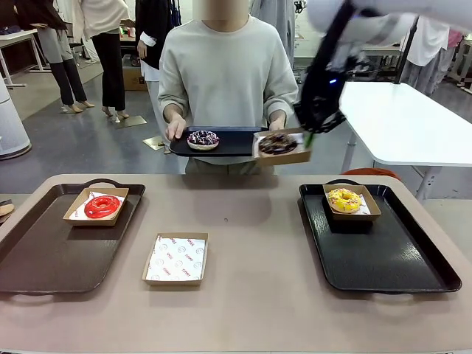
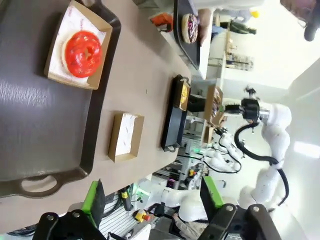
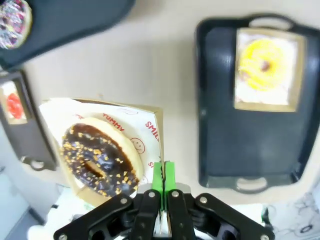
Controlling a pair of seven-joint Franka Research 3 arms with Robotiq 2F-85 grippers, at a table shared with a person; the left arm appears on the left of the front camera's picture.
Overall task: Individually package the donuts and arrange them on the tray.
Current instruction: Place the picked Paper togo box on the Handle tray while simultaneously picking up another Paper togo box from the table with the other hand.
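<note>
My right gripper (image 1: 309,137) (image 3: 162,183) is shut on the edge of a paper-lined cardboard box (image 1: 283,155) holding the chocolate donut (image 1: 278,143) (image 3: 98,160), up in the air by the person's tray. The sprinkled donut (image 1: 203,139) (image 3: 12,18) lies on that small dark tray (image 1: 236,141), which the person holds. In a box on the left tray (image 1: 51,254) sits the red donut (image 1: 102,206) (image 2: 82,52). The yellow donut (image 1: 344,199) (image 3: 262,60) sits boxed on the right tray (image 1: 383,258) (image 3: 250,145). My left gripper (image 2: 152,197) is open and clear of the left tray.
An empty lined box (image 1: 176,258) (image 2: 126,136) lies on the table between the two trays. A white table (image 1: 413,122) stands behind on the right. The person stands at the far edge with both hands on the small tray.
</note>
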